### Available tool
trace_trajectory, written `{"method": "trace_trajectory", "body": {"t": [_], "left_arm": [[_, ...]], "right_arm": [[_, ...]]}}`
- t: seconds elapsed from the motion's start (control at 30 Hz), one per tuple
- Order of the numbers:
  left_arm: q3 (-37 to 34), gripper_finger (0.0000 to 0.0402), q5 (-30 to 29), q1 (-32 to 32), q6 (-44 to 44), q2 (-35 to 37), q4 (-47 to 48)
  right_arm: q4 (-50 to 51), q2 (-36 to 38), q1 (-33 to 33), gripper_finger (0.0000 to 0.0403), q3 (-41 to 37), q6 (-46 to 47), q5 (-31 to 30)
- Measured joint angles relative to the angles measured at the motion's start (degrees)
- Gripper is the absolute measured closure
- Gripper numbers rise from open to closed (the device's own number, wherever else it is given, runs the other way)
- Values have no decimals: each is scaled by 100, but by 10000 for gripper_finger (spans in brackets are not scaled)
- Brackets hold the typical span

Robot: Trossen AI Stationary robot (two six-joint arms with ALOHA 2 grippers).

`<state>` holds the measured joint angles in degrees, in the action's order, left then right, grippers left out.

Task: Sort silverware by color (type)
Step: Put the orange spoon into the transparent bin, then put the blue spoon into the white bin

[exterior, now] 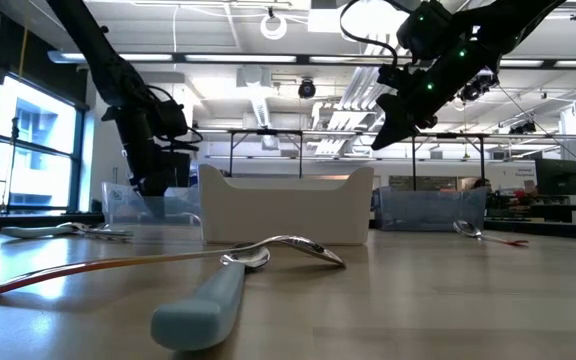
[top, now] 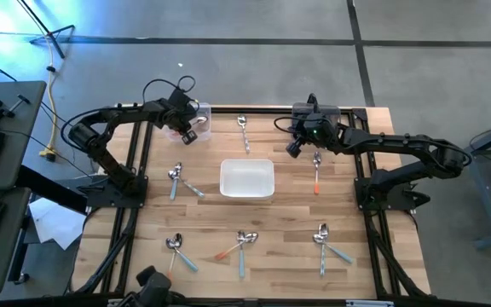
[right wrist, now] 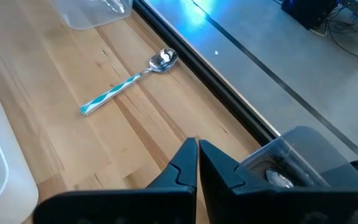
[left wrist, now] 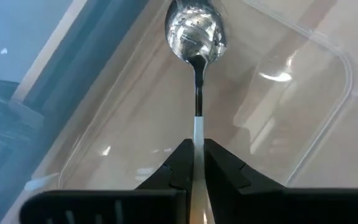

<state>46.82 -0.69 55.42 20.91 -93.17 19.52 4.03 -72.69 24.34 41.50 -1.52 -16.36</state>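
Metal spoon (left wrist: pixel 196 43), light, stiff, slick: my left fingers (left wrist: pixel 180 163) pinch its handle over clear bin (left wrist: pixel 316 81); right fingers (right wrist: pixel 188 163) shut, empty.

We cannot see the handle end of the spoon (left wrist: pixel 196 37), hidden between the left gripper's (left wrist: pixel 197 163) fingers. In the high view, we can tell the spoon handles' colours apart, some orange and others pale blue.

Both arms are built of dark, near-black links joined by rounded joints, with thin black cables looped along them. Each arm is mounted on a black frame base at the table's side. Green indicator lights are seen on the right hand (exterior: pixel 408 95). The left hand (left wrist: pixel 196 163) ends in two matte black, wedge-shaped fingers.
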Motion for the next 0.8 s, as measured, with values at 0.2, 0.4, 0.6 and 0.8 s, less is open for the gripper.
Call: {"method": "trace_trajectory", "body": {"t": [0.2, 0.4, 0.6, 0.8], "left_arm": [[5, 334, -4, 0, -133, 2, 11], [5, 306, -114, -9, -132, 88, 108], [29, 310, -707, -156, -127, 497, 225], [36, 340, -732, -418, -132, 820, 107]], "right_arm": [[1, -1, -1, 402, 0, 0, 1], [3, 0, 0, 402, 0, 0, 2], [4, 0, 0, 402, 0, 0, 0], [5, 0, -2, 402, 0, 0, 2]]}}
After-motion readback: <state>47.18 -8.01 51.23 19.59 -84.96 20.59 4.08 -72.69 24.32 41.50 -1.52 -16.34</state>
